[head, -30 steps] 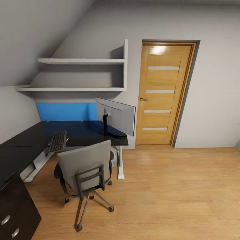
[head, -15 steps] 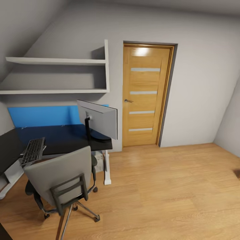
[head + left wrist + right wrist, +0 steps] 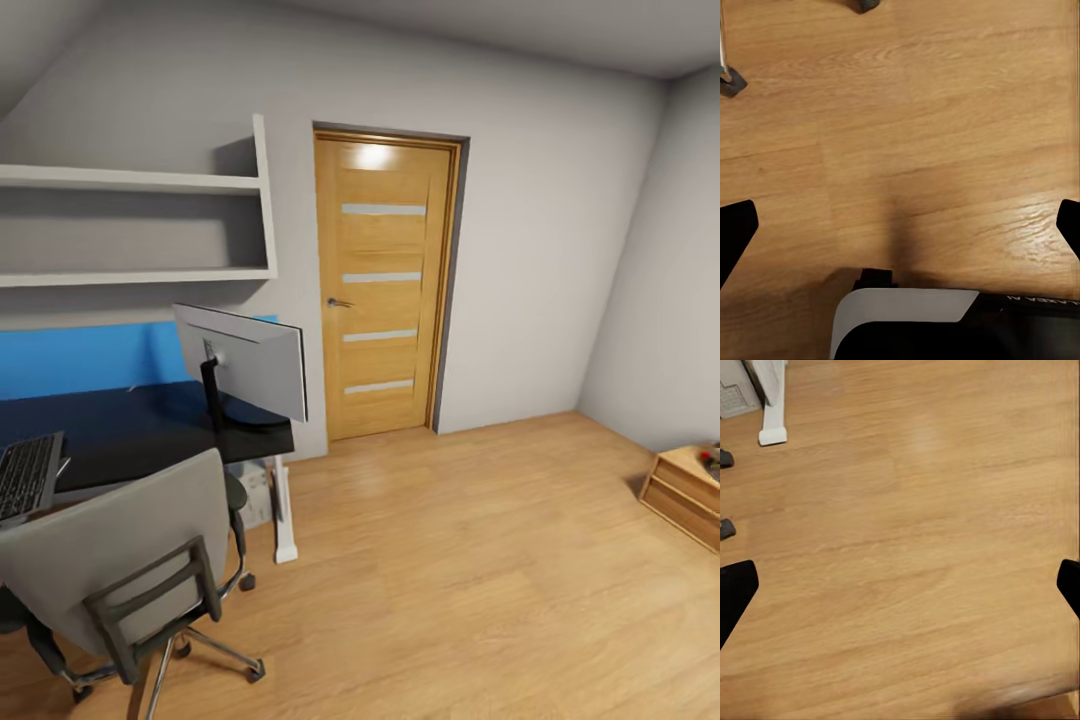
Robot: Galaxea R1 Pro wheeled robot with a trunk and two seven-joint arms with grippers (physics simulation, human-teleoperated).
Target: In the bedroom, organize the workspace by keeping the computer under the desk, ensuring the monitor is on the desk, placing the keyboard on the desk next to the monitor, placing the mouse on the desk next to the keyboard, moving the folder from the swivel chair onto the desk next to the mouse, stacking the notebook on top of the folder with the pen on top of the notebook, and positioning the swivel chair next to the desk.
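Along the left wall I see the desk (image 3: 150, 440), with the monitor (image 3: 245, 362) near its end and the keyboard (image 3: 25, 475) at its front edge. Just before it stands the swivel chair (image 3: 120, 555), back toward me. My left gripper (image 3: 900, 225) and right gripper (image 3: 900, 585) both hang spread wide over wooden floor (image 3: 480, 580), holding nothing.

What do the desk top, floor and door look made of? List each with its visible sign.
Desk: glossy black top, likely laminate or lacquered board; it mirrors the blue panel behind it.
Floor: light wood planks, or wood-look laminate; grain and plank seams show.
Door: warm wood with grain, probably veneer, with four pale strips that look like frosted glass.
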